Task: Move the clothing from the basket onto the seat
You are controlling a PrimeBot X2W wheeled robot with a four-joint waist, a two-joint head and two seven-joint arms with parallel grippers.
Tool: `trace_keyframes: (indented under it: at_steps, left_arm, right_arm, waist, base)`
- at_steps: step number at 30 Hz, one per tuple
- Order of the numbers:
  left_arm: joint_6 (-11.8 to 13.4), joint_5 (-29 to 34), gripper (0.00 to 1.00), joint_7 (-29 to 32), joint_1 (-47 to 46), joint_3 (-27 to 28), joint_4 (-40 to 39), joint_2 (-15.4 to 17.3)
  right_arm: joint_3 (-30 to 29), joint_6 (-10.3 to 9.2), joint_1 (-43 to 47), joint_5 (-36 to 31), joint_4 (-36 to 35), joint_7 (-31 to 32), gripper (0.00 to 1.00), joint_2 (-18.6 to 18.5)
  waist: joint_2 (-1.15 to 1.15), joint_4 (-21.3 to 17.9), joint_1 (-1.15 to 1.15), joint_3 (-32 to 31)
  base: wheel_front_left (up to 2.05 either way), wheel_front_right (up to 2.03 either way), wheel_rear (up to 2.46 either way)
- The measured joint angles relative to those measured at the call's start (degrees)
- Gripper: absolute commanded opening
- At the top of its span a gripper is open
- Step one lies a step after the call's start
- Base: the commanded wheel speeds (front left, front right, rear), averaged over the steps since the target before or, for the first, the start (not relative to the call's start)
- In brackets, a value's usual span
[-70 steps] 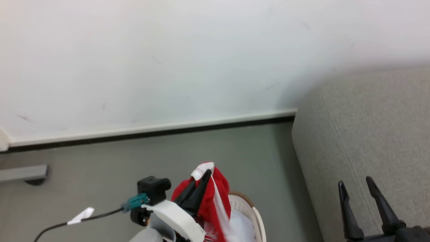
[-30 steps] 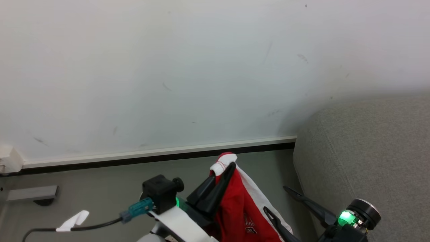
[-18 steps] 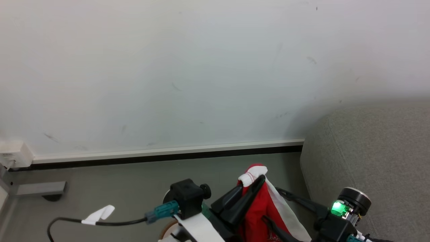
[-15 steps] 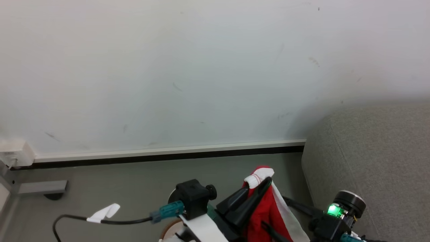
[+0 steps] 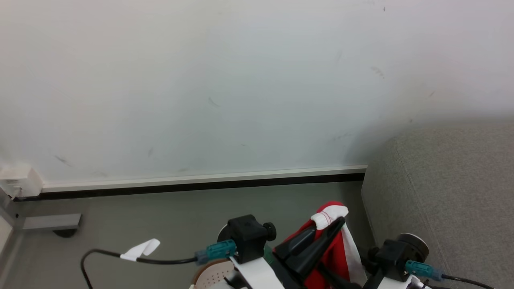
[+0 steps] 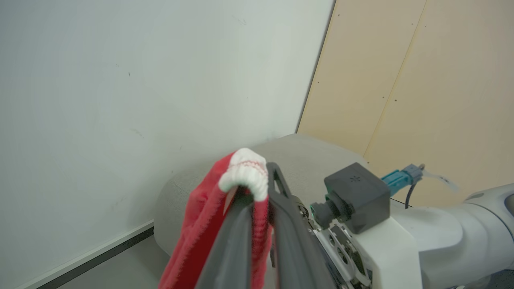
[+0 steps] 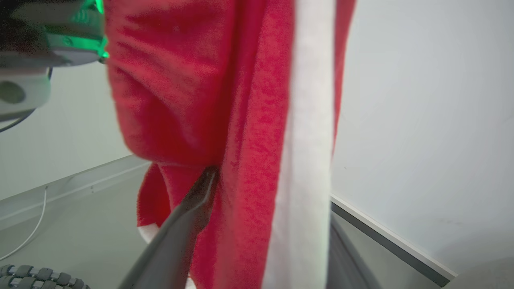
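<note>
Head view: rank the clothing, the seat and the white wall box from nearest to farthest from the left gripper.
1. clothing, clamped in the left gripper.
2. seat, close on the right.
3. white wall box, far left by the skirting.

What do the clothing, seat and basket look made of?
Clothing: soft red fabric, matte and slightly fuzzy, probably a knit; it has ribbed white trim.
Seat: grey woven upholstery, matte, with a flecked weave.
Basket: likely plastic, judging by the smooth off-white wall with small holes and a brown rim; little of it is visible.
</note>
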Motion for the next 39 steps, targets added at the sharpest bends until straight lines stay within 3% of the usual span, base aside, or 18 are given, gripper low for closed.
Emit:
trace_keyframes:
  at_steps: [1, 7, 8, 9, 10, 11, 22, 39]
  left_arm:
    - [0.0, -0.1, 0.00, -0.1, -0.1, 0.0, 0.1, 0.0]
    - [0.0, -0.1, 0.00, -0.6, -0.1, 0.1, 1.2, 0.2]
    - [0.1, -0.1, 0.11, -0.6, -0.1, 0.2, 1.4, 0.2]
    - [0.2, -0.1, 0.35, -0.8, -0.1, 0.2, 1.6, 0.3]
    - [0.6, 0.0, 0.62, -1.1, -0.1, 0.4, 1.8, 0.3]
    - [0.7, 0.0, 1.00, -1.3, -0.1, 0.6, 2.1, 0.4]
    - [1.9, 0.7, 1.00, -2.9, 0.2, 0.6, 5.3, 0.9]
    - [0.8, 1.4, 1.00, -4.1, 0.0, -2.3, 8.8, -1.3]
  right_arm:
    - [0.0, 0.00, 0.0, 1.0, 0.4, -0.1, 0.00, 0.2]
    - [-0.5, 0.00, -0.5, 3.4, 2.6, -1.3, 0.00, 1.2]
    - [-0.8, 0.00, -0.5, 3.6, 2.8, -1.4, 0.00, 1.2]
    - [-1.1, 0.00, -0.5, 3.9, 2.9, -1.7, 0.00, 1.2]
    - [-1.4, 0.00, -0.5, 4.1, 2.9, -1.8, 0.00, 1.1]
    - [-1.6, 0.00, -0.5, 4.3, 2.8, -1.8, 0.00, 1.1]
    - [-8.3, 0.00, 0.2, 4.7, 0.8, -2.5, 0.00, -2.2]
    - [-20.6, 0.00, 4.4, 3.2, -4.2, -2.6, 0.00, -7.9]
  waist:
    - [0.00, -0.1, 0.00, 0.0]
    - [0.00, -0.6, 0.00, 0.1]
    - [0.00, -0.7, 0.00, 0.1]
    - [0.00, -0.8, 0.00, 0.1]
    - [0.00, -1.0, 0.00, 0.2]
    - [0.00, -1.1, 0.00, 0.3]
    - [0.00, -5.9, 0.00, 1.1]
    - [0.00, -22.4, 0.00, 3.3]
  base:
    - [0.00, 0.00, 0.00]
    - [0.00, 0.00, 0.00]
    - [0.00, 0.00, 0.00]
    - [0.00, 0.00, 0.00]
    - [0.00, 0.00, 0.00]
    - [0.00, 0.00, 0.00]
    - [0.00, 0.00, 0.00]
    - [0.00, 0.00, 0.00]
